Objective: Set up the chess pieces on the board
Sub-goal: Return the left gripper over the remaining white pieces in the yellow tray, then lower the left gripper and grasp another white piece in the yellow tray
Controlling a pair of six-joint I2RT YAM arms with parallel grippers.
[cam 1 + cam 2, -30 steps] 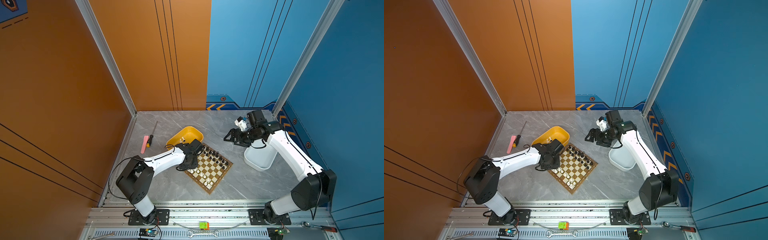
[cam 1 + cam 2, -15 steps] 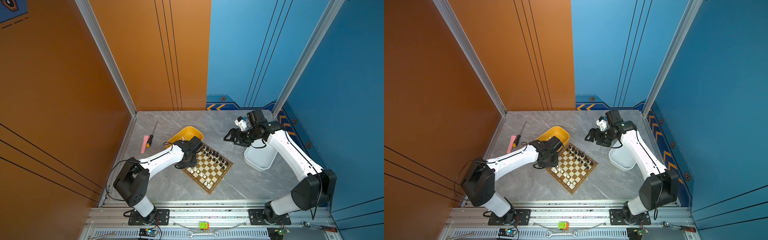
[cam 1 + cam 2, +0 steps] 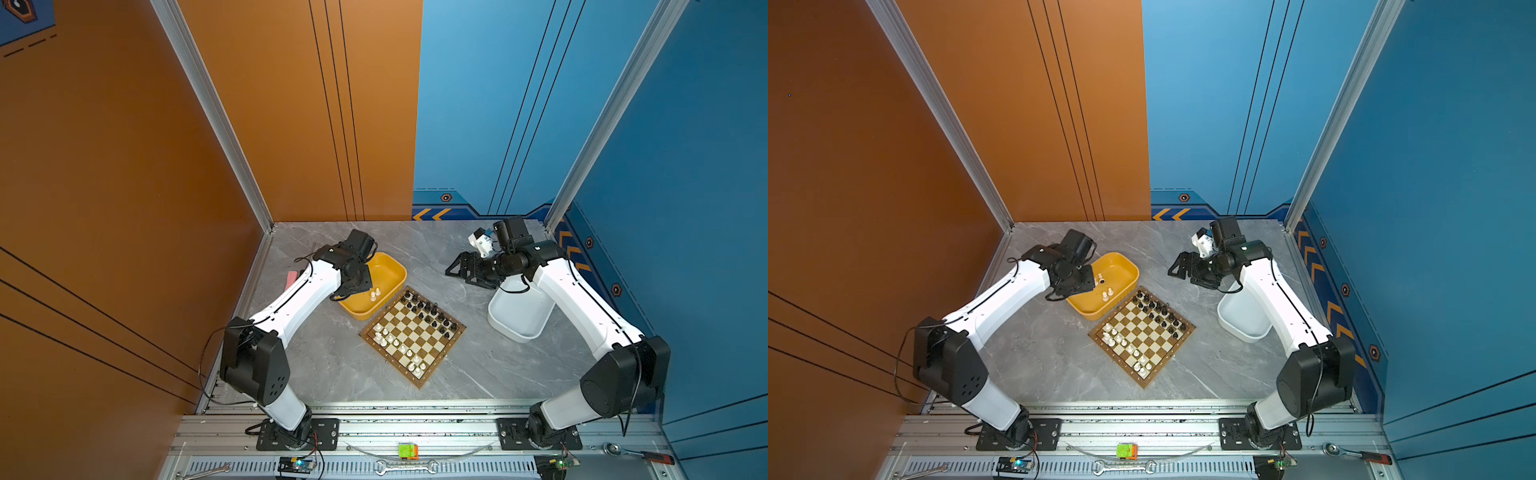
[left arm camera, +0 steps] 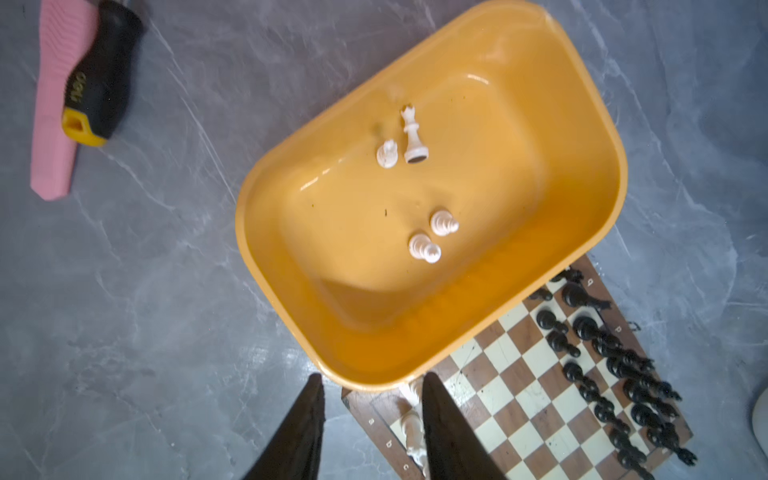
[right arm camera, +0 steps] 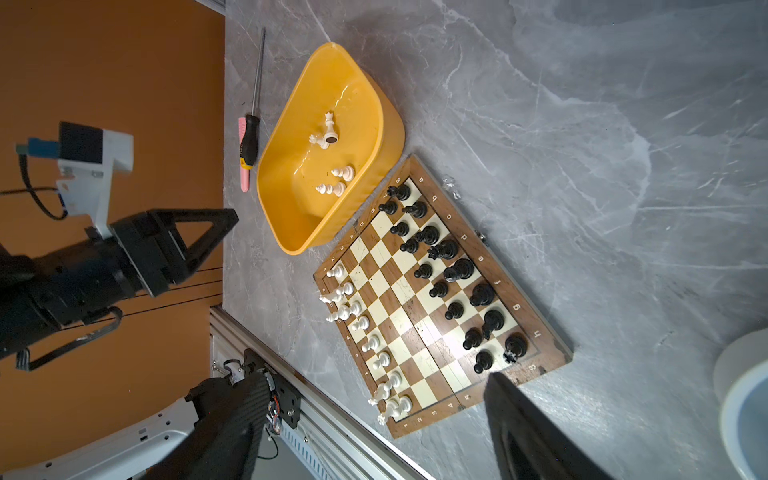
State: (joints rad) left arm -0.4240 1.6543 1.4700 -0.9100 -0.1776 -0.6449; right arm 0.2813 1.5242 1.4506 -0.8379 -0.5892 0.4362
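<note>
Top views: your L gripper (image 3: pixel 360 283) hangs over the yellow tray (image 3: pixel 400 269), at the rim on the L-arm side. The R gripper (image 3: pixel 455 266) is up off the table (image 3: pixel 332 365), near the far end of the white tray (image 3: pixel 519 332) and well apart from the board (image 3: pixel 415 332). The board lies between the two trays, one corner just beside the yellow one. Black pieces (image 3: pixel 430 312) fill two rows on the R-arm side; white pieces (image 3: pixel 392 341) line the opposite side.

L wrist: both fingers (image 4: pixel 303 428) stand apart w/ nothing clamped, straddling the tray rim by the board corner. Four loose pieces (image 4: pixel 424 248), all white, lie in the tray: a queen on its side, a smaller one beside it, and two pawns close together. A screwdriver (image 4: pixel 99 75) and a pink tool (image 4: pixel 52 116) lie touching on the table past the tray.

R wrist: fingers (image 5: pixel 536 436) are spread wide, holding nothing. A few white pieces at the board edge look tipped, but you can't be sure from this angle.
</note>
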